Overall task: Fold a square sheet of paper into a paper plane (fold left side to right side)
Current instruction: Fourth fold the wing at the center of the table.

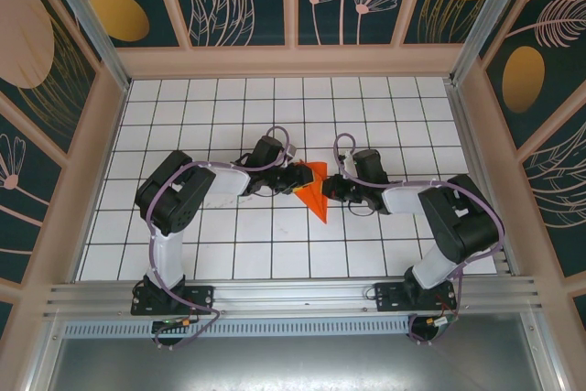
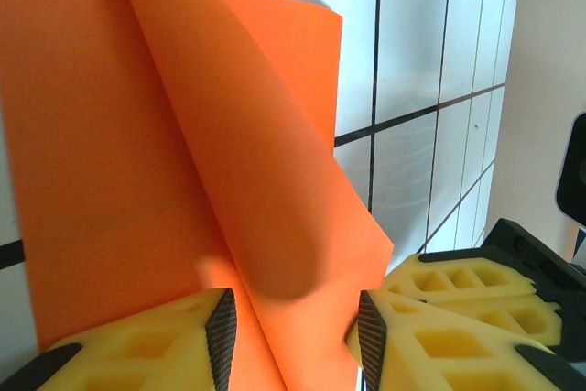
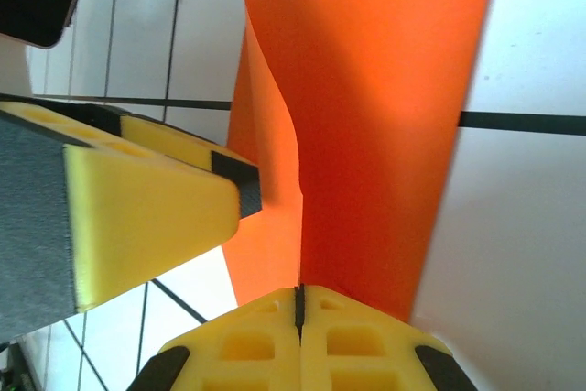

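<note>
Right gripper [image 3: 299,295] clamps the orange paper [image 3: 366,135], edge hidden; left gripper [image 2: 295,318] gapes around it.

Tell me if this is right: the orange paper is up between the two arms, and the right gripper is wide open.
Not quite: the right gripper is shut, pinching an edge of the orange paper, as the right wrist view shows. The rest is right.

Two black-and-white arms [image 1: 174,203], lilac cables [image 1: 341,146], yellow gripper fingers [image 2: 458,318], black pads [image 2: 220,327]
</note>
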`<state>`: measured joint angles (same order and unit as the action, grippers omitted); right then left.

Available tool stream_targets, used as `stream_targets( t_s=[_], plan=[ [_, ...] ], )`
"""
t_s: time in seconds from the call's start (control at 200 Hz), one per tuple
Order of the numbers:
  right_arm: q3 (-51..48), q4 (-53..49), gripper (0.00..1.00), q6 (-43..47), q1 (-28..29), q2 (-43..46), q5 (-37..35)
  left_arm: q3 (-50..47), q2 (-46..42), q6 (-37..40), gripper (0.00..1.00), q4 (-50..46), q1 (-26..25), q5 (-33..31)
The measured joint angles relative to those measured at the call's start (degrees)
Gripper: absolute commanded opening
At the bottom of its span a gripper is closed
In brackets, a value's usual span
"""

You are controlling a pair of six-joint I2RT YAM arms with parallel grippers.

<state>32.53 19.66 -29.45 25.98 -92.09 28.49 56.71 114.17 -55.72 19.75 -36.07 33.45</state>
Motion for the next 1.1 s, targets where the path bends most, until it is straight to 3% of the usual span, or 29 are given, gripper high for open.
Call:
stream_targets(
  t_s=[1.101],
  plan=[
    [2.25,-3.65,0.01,2.34,0.55,-2.86,-4.42,0.0,0.0,0.15,0.43,-0.04,-0.02,-0.04]
  ],
)
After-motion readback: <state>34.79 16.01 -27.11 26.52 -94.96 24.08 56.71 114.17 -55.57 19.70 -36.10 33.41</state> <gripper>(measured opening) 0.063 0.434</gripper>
